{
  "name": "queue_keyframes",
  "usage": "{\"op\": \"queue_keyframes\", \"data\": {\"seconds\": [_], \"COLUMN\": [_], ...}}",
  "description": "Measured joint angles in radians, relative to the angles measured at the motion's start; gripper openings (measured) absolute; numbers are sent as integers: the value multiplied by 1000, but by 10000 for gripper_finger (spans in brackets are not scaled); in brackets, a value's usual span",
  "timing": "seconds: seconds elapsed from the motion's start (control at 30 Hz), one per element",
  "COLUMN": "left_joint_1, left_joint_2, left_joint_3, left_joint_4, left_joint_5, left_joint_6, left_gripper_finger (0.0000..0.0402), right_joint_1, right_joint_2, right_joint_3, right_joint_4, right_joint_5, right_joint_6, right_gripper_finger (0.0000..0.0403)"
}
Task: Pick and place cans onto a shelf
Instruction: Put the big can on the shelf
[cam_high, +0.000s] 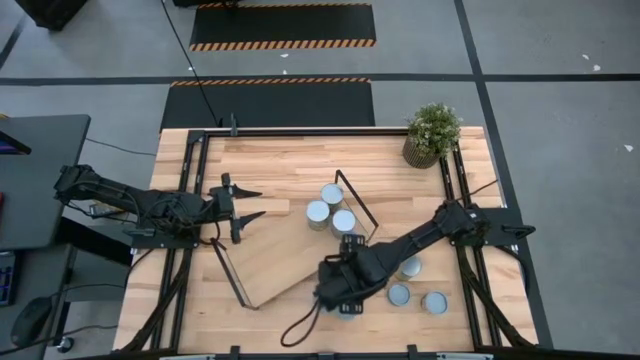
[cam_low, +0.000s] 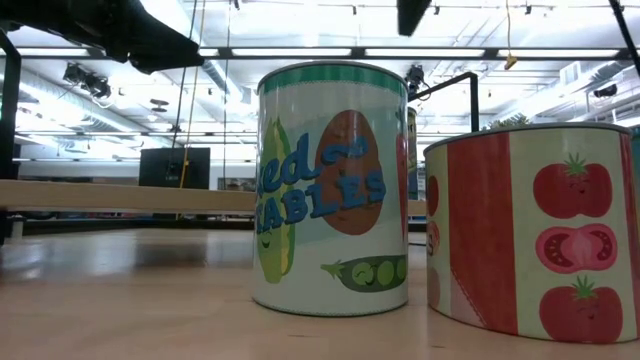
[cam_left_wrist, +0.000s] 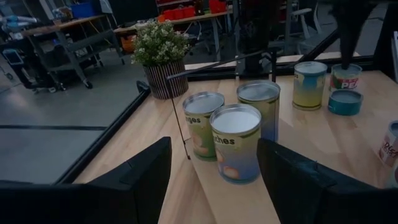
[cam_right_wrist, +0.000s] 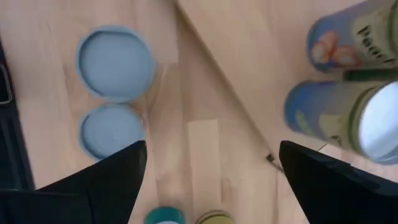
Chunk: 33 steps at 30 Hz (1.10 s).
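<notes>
Three cans (cam_high: 331, 207) stand together on the shelf (cam_high: 290, 250).
The right gripper (cam_high: 338, 296), fingers open, hovers near its front edge; the left gripper (cam_high: 243, 208) waits open beside it.

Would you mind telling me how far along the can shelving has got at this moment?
Three cans already stand at one end of the shelf. The right gripper, open and empty, hangs over the table near the loose cans; the left gripper waits open by the shelf's other end. At least three cans remain on the table.
</notes>
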Motion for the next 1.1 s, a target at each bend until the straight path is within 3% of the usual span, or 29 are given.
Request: {"op": "queue_keyframes", "data": {"seconds": [0.33, 0.63, 0.77, 1.1], "left_joint_1": [0, 0, 0, 0], "left_joint_2": [0, 0, 0, 0], "left_joint_3": [0, 0, 0, 0], "left_joint_4": [-10, -17, -15, -15], "left_joint_5": [10, 10, 10, 10], "left_joint_6": [-15, -27, -35, -35], "left_gripper_finger": [243, 243, 243, 243], "right_joint_1": [11, 12, 12, -62], "right_joint_2": [-191, -453, -544, -640], "right_joint_3": [-239, -648, -845, -1138], "right_joint_4": [-2, 120, 226, 444], "right_joint_5": [55, -121, -122, -233], "right_joint_6": [130, 399, 482, 655], "right_gripper_finger": [374, 374, 374, 384]}}
